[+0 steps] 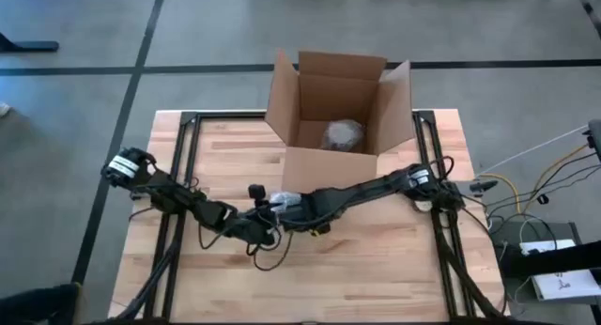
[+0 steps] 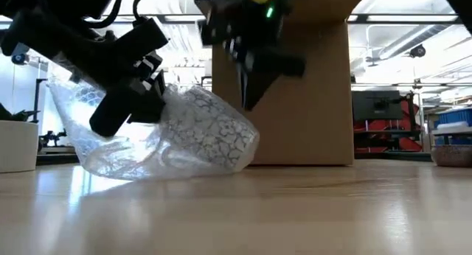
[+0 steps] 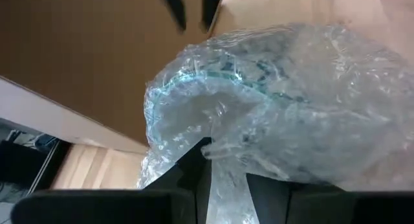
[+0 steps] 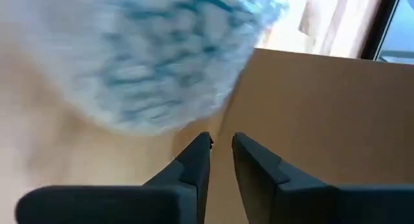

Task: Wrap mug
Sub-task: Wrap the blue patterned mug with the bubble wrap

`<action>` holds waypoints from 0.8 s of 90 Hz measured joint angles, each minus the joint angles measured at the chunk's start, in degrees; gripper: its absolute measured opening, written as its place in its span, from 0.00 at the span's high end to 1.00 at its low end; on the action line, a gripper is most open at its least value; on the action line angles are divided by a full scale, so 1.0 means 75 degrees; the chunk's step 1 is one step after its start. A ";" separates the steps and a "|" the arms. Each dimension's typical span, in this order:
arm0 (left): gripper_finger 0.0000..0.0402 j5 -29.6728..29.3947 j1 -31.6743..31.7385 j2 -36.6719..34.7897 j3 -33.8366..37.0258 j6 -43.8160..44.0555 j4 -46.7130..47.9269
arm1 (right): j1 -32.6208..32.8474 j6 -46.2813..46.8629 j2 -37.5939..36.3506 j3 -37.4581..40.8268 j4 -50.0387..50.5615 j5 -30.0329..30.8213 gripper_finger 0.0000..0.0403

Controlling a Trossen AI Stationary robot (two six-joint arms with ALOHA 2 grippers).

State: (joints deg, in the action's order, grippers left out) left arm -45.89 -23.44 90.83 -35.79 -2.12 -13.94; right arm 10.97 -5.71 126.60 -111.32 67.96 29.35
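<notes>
One cardboard box (image 1: 338,104) stands open at the upper centre of the high view, on the far part of the wooden table (image 1: 376,269). Inside it lies one wrapped bundle (image 1: 344,134).

One mug in bubble wrap (image 2: 173,133) lies on its side at the left of the low view, resting on the table just in front of the box. In the high view it shows as a pale patch at centre frame, where the two arms meet.

Two arms are present, one from each side. The left gripper (image 3: 226,185) is clamped on a fold of the wrap, which runs down between its two fingers (image 3: 187,169) in the left wrist view. The right gripper (image 4: 221,153) sits beside the bundle, close to the box wall; its two fingers (image 4: 194,156) stand a narrow gap apart with nothing between them.

One white container (image 2: 16,146) stands at the left edge of the low view.
</notes>
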 joint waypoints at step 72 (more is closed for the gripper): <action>0.81 0.3216 -0.0254 -0.0449 -0.2042 0.0395 0.3744 | 0.0866 0.3318 0.0422 0.1277 -0.4988 -0.0233 1.00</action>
State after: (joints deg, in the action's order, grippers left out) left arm -21.77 -25.35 87.46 -51.10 0.84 14.13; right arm 17.47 19.17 129.76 -101.74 30.55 27.60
